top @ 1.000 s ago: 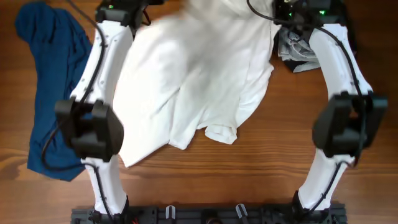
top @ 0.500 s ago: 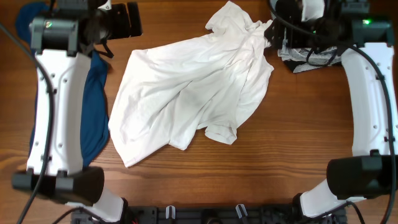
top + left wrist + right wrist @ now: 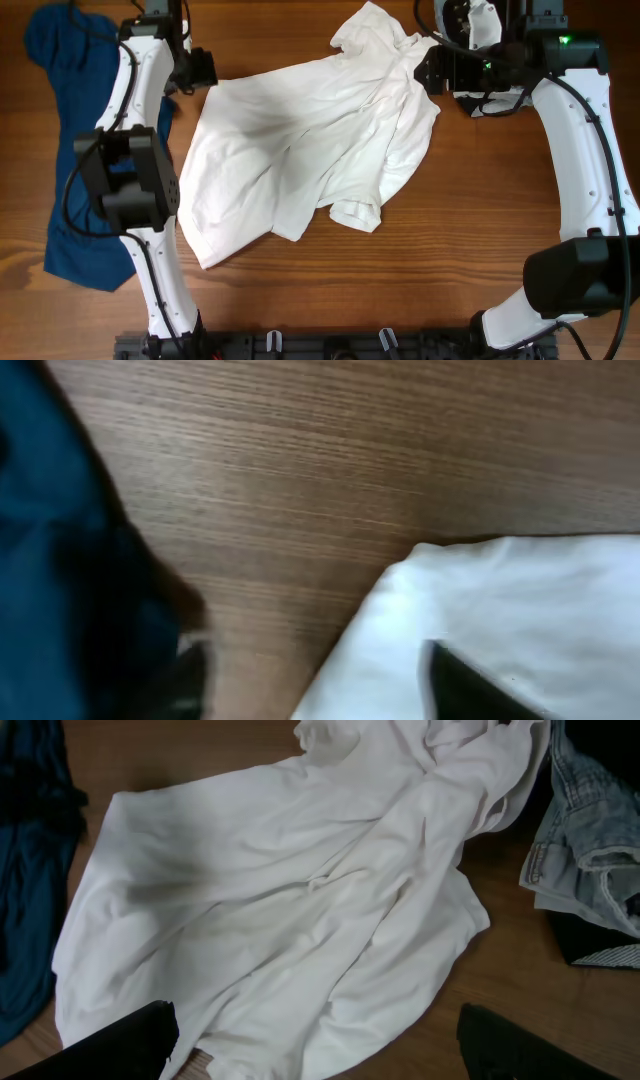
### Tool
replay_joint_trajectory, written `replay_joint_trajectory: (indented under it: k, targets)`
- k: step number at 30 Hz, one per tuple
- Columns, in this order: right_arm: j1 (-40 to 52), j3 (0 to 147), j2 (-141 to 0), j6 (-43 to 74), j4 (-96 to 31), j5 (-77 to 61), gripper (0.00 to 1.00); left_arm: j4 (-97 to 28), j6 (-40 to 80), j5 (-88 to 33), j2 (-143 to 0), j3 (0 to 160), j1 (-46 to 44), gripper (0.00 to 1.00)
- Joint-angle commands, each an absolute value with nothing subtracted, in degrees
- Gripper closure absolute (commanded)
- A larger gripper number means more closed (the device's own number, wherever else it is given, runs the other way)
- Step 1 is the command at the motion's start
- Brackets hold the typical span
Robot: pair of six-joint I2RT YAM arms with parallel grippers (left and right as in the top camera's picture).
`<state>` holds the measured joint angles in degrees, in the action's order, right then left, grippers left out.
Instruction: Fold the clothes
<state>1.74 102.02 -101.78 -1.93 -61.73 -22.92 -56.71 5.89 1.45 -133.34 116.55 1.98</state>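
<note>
The white T-shirt (image 3: 310, 140) lay rumpled and loosely spread on the table (image 3: 450, 250), between a blue garment (image 3: 70, 120) and a denim heap (image 3: 580, 840). The left gripper (image 3: 310, 650) hung over the shirt's corner nearest the blue garment with its jaws apart. The right gripper (image 3: 318, 1012) hovered above the shirt, its jaws wide apart and gripping nothing.

soft even light, faint shadow on t-shirt (image 3: 310, 145), left wrist view blurred

The left wrist view is blurred, the left gripper (image 3: 315, 685) cut off at its near edge. The right arm (image 3: 590, 150) hides much of the denim garment (image 3: 492, 104).
</note>
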Motion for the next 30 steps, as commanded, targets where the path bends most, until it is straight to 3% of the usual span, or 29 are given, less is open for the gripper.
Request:
replay_joint_trajectory:
  k: [1, 9, 13, 18, 22, 30]
  targets:
    - [2.1, 101.5, -102.8, -1.4, -61.3, -22.4, 0.06, -56.5, 4.7, 0.2, -138.0, 116.3, 1.8, 0.52]
    - [2.1, 101.5, -102.8, -1.4, -60.2, -22.5, 0.06, -57.7, 4.7, -6.4, -140.0, 116.2, 1.3, 0.58]
    - [2.1, 101.5, -102.8, -1.3, -59.9, -22.5, 0.06, -58.9, 4.7, -8.3, -141.0, 116.2, 0.3, 0.96]
    - [2.1, 101.5, -102.8, -1.3, -59.5, -22.5, 0.07, -59.5, 4.7, -6.3, -138.4, 117.6, 0.9, 0.96]
    - [2.1, 101.5, -102.8, -1.4, -59.1, -22.2, 0.07, -59.7, 7.5, 2.1, -129.5, 120.1, 0.3, 0.96]
    - [2.1, 101.5, -102.8, -1.4, -59.2, -21.8, 0.07, -75.5, 12.6, 1.9, -129.2, 119.8, -18.3, 0.94]
